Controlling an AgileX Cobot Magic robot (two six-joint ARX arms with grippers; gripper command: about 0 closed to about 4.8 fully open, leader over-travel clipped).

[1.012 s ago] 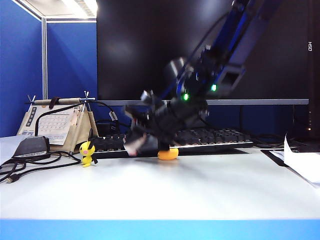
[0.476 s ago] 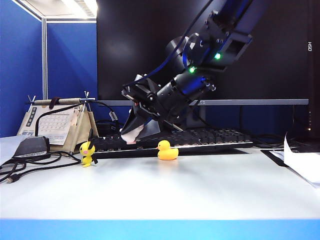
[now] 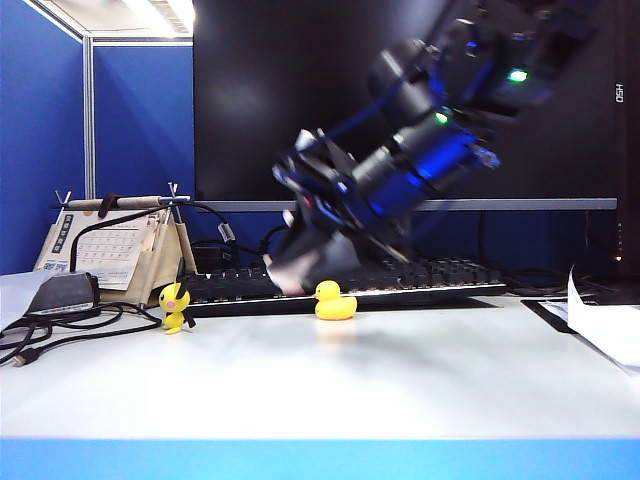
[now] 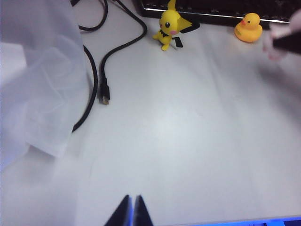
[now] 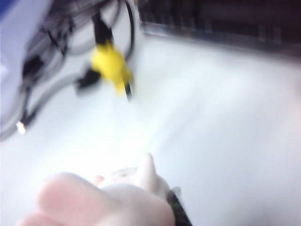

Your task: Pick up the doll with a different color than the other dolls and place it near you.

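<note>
The different-colored doll, a pale pink-white rabbit [image 5: 117, 197], hangs above the table in my right gripper [image 3: 290, 272], which is shut on it just left of the yellow duck [image 3: 333, 300]. The rabbit fills the near part of the right wrist view and hides most of the fingers; one dark finger [image 5: 179, 215] shows beside it. In the left wrist view the rabbit [image 4: 276, 43] is blurred at the frame's edge beside the duck [image 4: 248, 27]. The yellow pink-cheeked figure [image 3: 175, 306] [image 4: 168, 28] stands by the keyboard. My left gripper [image 4: 132, 207] hovers shut over bare table.
A black keyboard [image 3: 420, 275] runs behind the dolls below a large dark monitor [image 3: 300, 100]. A desk calendar [image 3: 110, 250] and black cables [image 4: 94, 61] lie at the left. A translucent white sheet [image 4: 33, 80] is near the cables. White paper [image 3: 605, 325] lies at the right.
My right gripper rose from the table in front of the duck with the rabbit doll, then shifted right and nearer the camera. The duck is uncovered. The left gripper kept still.
</note>
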